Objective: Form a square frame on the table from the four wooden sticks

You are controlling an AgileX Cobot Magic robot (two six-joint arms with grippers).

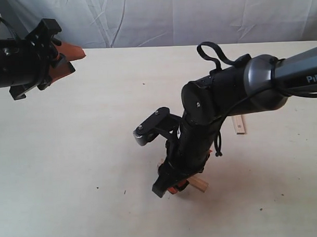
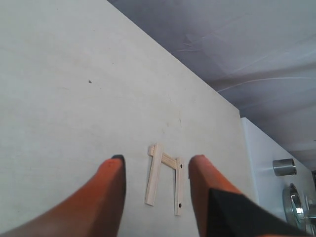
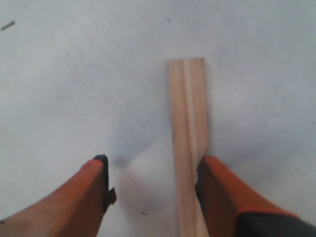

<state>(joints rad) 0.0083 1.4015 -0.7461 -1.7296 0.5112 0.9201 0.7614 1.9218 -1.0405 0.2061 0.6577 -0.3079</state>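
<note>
The right tool (image 3: 153, 163) is lowered to the tabletop (image 1: 87, 152) with jaws spread wide, gripping nothing. One wooden stick (image 3: 187, 138) lies flat between its fingers, just beside one of them. The left tool (image 2: 158, 159) is raised, released and empty. Three sticks (image 2: 165, 180) lie on the tabletop as a three-sided frame.
</note>
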